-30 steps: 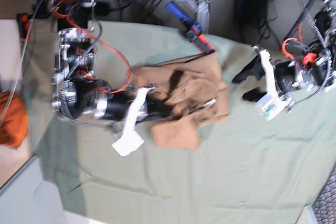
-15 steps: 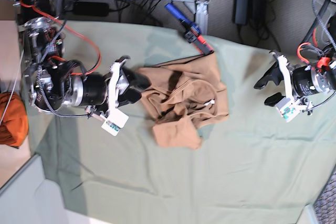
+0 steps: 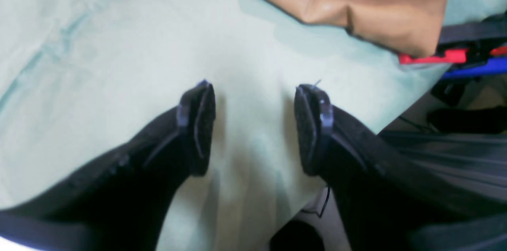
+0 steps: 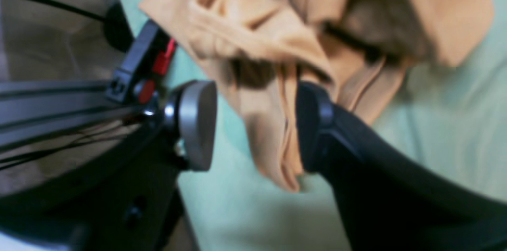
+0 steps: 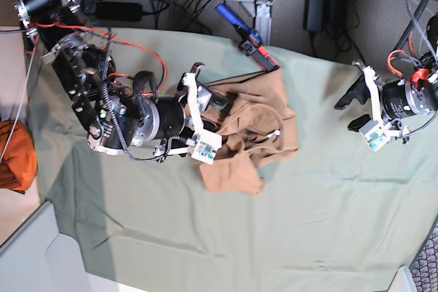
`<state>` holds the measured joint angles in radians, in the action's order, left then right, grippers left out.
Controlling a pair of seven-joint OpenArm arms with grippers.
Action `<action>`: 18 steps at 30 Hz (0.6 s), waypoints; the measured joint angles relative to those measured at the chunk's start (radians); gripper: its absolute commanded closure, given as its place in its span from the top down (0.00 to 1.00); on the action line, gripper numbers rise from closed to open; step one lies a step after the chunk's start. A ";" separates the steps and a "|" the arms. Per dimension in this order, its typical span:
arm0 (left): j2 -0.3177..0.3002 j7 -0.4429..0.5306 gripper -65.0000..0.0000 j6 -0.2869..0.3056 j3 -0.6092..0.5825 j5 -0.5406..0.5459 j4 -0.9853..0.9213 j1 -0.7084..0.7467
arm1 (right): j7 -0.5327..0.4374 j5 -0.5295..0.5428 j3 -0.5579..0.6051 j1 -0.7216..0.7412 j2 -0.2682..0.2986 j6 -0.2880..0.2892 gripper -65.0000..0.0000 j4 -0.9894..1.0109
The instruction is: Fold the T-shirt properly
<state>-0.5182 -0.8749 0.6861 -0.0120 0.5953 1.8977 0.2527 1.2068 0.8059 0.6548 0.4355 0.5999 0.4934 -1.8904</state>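
T-shirt (image 5: 250, 131) lies crumpled in a tan heap on the sage-green cloth (image 5: 287, 237) covering the desk, toward its far side. Right pincer (image 4: 255, 124) stands wide at the heap's left edge, nothing between its jaws, the fabric lying below them. Left pincer (image 3: 253, 124) stands wide and empty over bare cloth, well right of the shirt.

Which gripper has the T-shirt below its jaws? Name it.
The right gripper: the tan T-shirt lies below its open, empty jaws. The left gripper is open over bare green cloth.
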 measured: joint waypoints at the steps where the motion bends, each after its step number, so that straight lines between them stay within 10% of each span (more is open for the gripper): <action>1: 0.000 0.000 0.55 0.000 0.000 -0.001 0.000 0.005 | -0.004 -0.036 0.024 0.002 -0.003 0.000 0.49 0.001; 7: 0.000 0.000 0.55 0.000 0.000 0.000 0.000 0.007 | -0.093 -0.160 0.097 0.002 -0.029 0.000 0.43 0.007; 11: 0.000 0.000 0.55 0.000 0.000 0.000 0.000 0.008 | -0.116 -0.209 0.099 0.003 -0.029 0.000 0.03 0.008; 18: 0.000 0.000 0.55 0.000 0.000 0.000 0.000 0.008 | -0.119 -0.199 0.099 0.002 -0.029 -0.001 0.00 0.008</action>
<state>-0.5182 -0.8749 0.6861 -0.0120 0.5953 1.8977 0.2604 1.0882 0.6071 0.7540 0.4377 0.5709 0.4927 -1.8824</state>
